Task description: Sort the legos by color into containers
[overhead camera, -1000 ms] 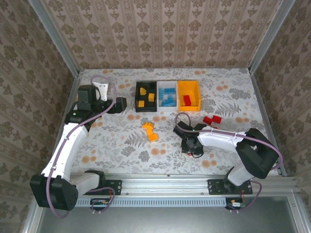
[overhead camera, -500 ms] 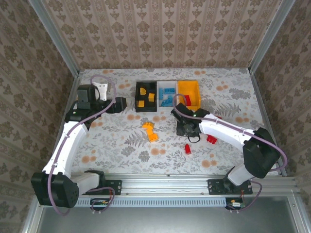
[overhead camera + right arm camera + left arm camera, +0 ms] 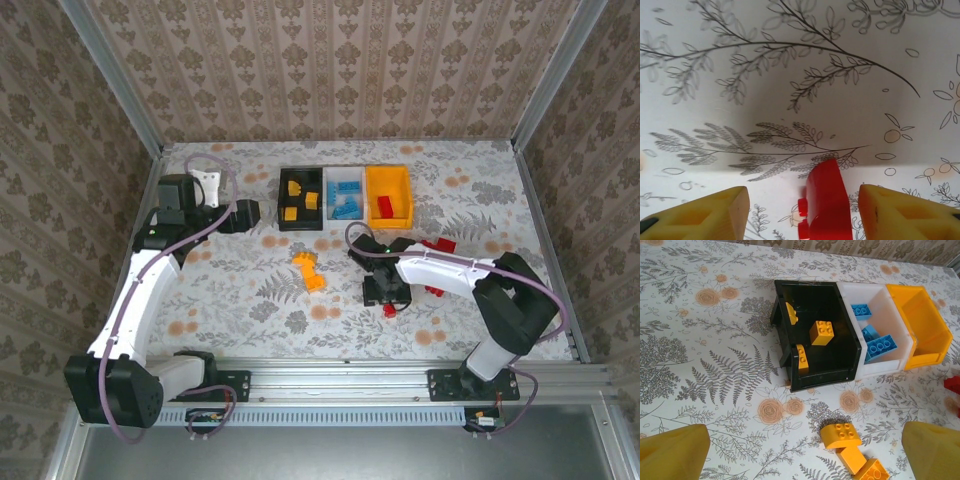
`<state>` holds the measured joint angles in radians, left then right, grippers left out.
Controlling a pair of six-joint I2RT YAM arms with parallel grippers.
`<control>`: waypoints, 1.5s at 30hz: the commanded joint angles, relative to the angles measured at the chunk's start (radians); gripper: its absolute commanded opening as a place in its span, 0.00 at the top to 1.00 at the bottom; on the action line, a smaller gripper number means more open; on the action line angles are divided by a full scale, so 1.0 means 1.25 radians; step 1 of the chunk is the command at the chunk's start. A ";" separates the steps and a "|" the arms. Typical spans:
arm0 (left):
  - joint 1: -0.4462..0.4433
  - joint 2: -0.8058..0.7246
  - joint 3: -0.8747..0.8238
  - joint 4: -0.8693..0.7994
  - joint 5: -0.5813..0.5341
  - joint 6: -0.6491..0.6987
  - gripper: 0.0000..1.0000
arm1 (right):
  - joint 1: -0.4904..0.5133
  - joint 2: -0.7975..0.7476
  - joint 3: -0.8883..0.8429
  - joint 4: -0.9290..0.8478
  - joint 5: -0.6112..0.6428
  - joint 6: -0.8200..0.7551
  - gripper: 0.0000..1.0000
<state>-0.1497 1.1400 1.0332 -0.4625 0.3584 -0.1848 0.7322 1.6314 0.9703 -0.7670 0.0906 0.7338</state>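
Observation:
The three joined containers stand at the back: a black one [image 3: 283,198] with yellow-orange legos, a white one [image 3: 345,176] with blue legos, an orange one [image 3: 403,190] with a red lego [image 3: 385,207]. A loose red lego [image 3: 826,205] lies on the table between the fingers of my right gripper [image 3: 802,200], which is open and clear of it on both sides. From above, that gripper [image 3: 388,296] is low over this red lego [image 3: 390,310]. My left gripper [image 3: 805,455] hangs open above bare table, near the black container [image 3: 782,305].
Loose red legos lie to the right of the right arm [image 3: 437,245] and beside its forearm [image 3: 436,290]. The yellow-orange cluster [image 3: 310,272] sits mid-table, left of the right gripper. Patterned walls close in the table on three sides.
My right gripper swung up toward the containers, then came back down over the red lego, its jaws now wider. The left arm has stayed still.

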 commanded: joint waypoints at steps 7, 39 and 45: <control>0.006 0.006 -0.011 0.014 0.015 -0.013 0.00 | 0.001 0.021 -0.023 0.006 -0.016 0.000 0.70; 0.028 -0.031 -0.095 0.152 0.052 -0.016 0.00 | -0.331 0.309 0.601 0.022 0.049 -0.304 0.82; 0.026 -0.028 -0.098 0.157 0.042 -0.023 0.00 | -0.347 0.404 0.713 0.013 0.075 -0.327 0.80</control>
<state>-0.1169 1.1194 0.9157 -0.2962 0.4007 -0.2031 0.3042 2.1101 1.7859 -0.7475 0.1486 0.3630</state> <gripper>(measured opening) 0.997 0.204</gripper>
